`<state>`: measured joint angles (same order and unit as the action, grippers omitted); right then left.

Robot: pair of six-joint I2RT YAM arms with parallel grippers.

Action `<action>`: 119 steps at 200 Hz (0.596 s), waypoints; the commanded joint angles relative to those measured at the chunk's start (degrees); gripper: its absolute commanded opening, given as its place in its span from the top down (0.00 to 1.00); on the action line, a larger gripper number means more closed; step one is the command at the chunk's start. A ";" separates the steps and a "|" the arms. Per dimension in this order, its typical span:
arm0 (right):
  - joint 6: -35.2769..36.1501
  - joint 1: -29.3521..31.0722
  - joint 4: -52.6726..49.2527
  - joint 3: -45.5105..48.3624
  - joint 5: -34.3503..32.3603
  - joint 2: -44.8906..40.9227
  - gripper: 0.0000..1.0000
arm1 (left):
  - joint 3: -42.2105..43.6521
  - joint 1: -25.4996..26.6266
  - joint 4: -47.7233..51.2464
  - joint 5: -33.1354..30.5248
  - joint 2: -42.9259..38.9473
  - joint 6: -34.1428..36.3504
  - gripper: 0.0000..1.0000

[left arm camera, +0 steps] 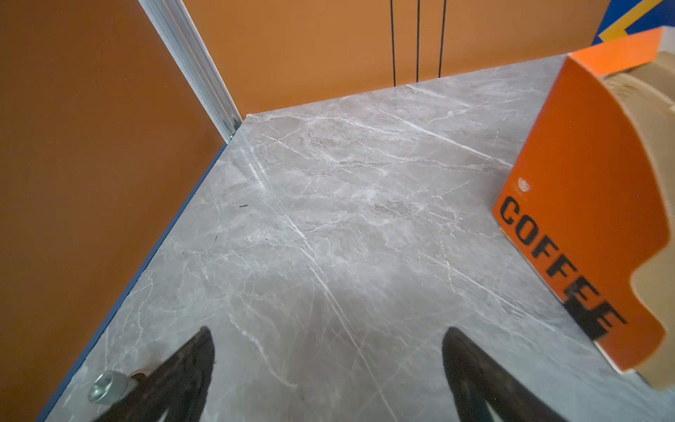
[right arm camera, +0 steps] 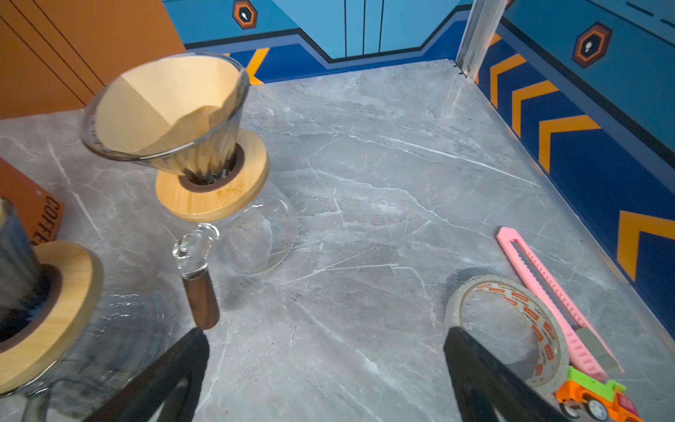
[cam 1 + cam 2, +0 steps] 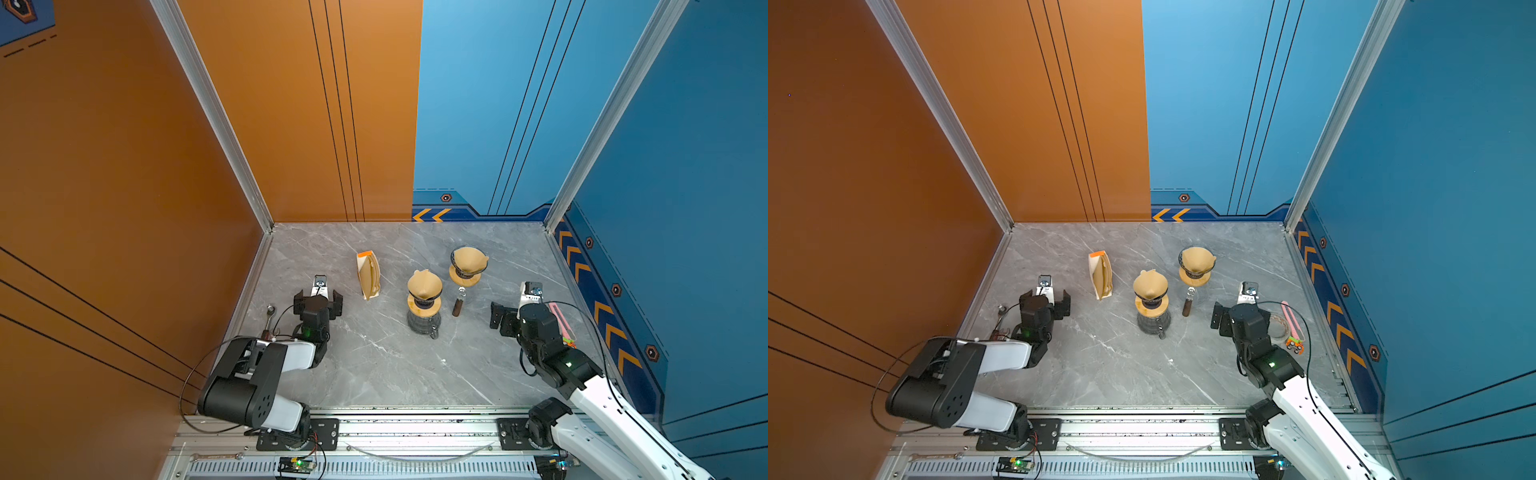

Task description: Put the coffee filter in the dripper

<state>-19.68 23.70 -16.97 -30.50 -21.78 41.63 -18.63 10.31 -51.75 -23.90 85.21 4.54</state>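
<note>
Grey marble tabletop (image 3: pixel 374 374), orange panels (image 3: pixel 104 166) at left, blue panels (image 3: pixel 685 166) at right with orange chevrons (image 2: pixel 625 241), aluminium corner posts (image 3: pixel 216 112)

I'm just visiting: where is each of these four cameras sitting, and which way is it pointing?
Top views: mounted high behind the arms, looking down at the marble table; left arm and right arm show.
Left wrist: on the left arm, facing the orange wall; the open left tool shows.
Right wrist: on the right arm, facing the blue wall, far dripper and tape roll; the open right tool shows.
Shared: the filter box appears in all views.
</note>
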 commanded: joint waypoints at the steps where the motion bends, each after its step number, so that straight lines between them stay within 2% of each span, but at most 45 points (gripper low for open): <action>1: 1.75 -2.80 6.54 0.84 -1.23 3.20 0.00 | 1.16 -2.90 -6.79 3.67 1.08 -1.69 0.02; 12: 1.92 -4.25 9.38 1.23 -0.41 5.14 0.00 | -0.07 -5.04 -5.15 7.03 3.30 -3.28 0.02; 20: 2.10 -5.22 11.18 1.37 -0.02 6.54 0.00 | -0.54 -5.96 -8.79 8.50 5.70 -2.88 0.02; 35: 3.06 -6.89 14.68 1.70 0.38 9.22 0.00 | -2.66 -6.71 0.54 9.68 2.96 -4.39 0.02; 50: 4.69 -8.32 18.25 2.06 0.30 11.84 0.00 | -3.02 -7.12 -1.67 12.07 4.55 -3.69 0.02; 63: 6.27 -9.40 22.22 2.86 -0.30 14.10 0.00 | -3.68 -8.07 0.53 13.76 4.04 -4.50 0.02; 96: 8.45 -11.86 29.44 3.72 -0.54 19.04 0.00 | -3.60 -8.24 0.33 14.17 4.07 -4.47 0.02; 119: 12.50 -12.53 36.56 5.27 -1.41 21.65 0.00 | -3.48 -8.15 0.24 14.15 3.97 -4.35 0.02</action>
<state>-12.01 11.88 9.17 -26.87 -21.52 61.58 -21.30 2.35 -52.40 -11.64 89.27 0.75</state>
